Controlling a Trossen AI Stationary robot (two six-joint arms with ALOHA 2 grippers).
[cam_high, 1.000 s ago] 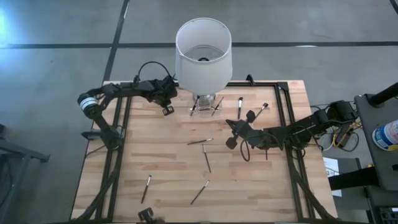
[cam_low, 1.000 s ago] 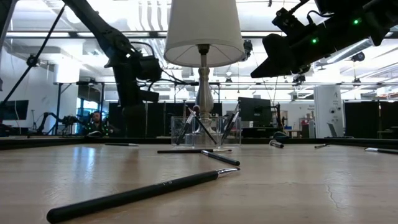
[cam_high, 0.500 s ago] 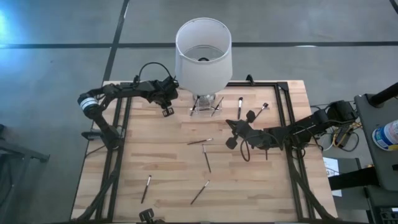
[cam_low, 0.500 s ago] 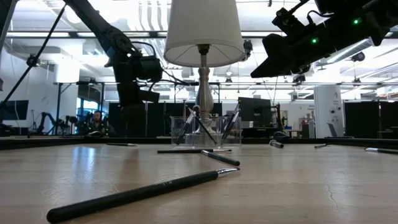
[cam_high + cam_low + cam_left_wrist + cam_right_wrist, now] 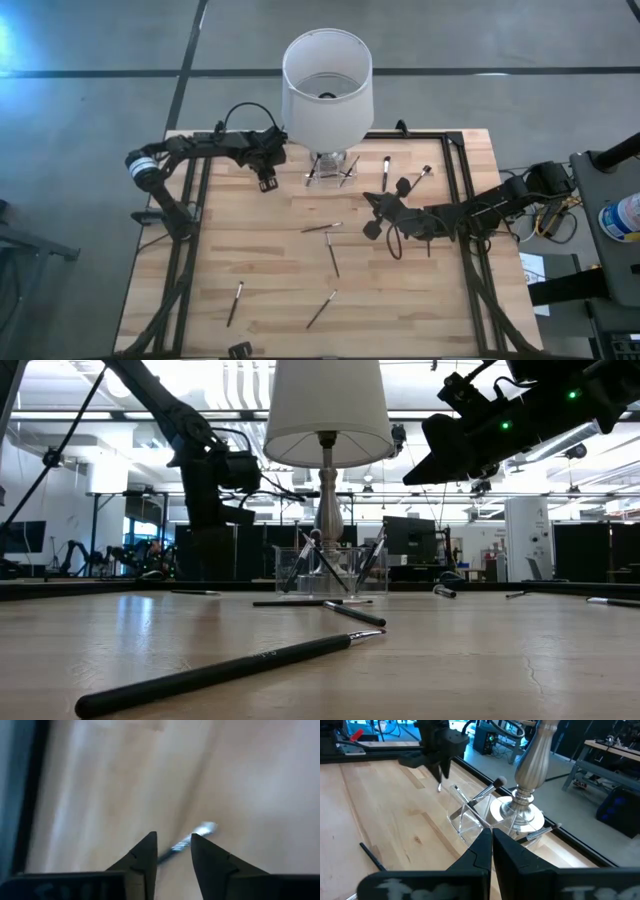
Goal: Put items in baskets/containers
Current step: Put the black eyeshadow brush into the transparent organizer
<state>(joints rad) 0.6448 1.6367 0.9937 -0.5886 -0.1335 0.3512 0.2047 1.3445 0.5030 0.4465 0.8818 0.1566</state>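
Observation:
Several thin dark brushes lie flat on the wooden table, such as brush [image 5: 322, 227], brush [image 5: 332, 256] and brush [image 5: 321, 309]. The clear holder [image 5: 330, 172] [image 5: 325, 570] stands at the lamp's foot, and a few brushes lean in it [image 5: 470, 812]. My left gripper [image 5: 266, 183] [image 5: 173, 836] hovers left of the holder, narrowly open. Its fingers stand on either side of a brush with a silvery end [image 5: 197, 831] [image 5: 195, 592] that lies on the table under it. My right gripper [image 5: 372, 215] [image 5: 492, 837] is shut, empty and raised over the table's middle right.
A lamp with a large white shade [image 5: 327, 85] and a silvery stem [image 5: 530, 765] stands at the far edge, right behind the holder. Two brushes [image 5: 386, 172] [image 5: 420, 178] lie right of the holder. Another [image 5: 235, 303] lies near the front left. A black frame [image 5: 455, 170] borders the table.
My left gripper has edged a little toward the table's near-left, away from the lamp and holder. The brushes on the table and the right arm have stayed where they were.

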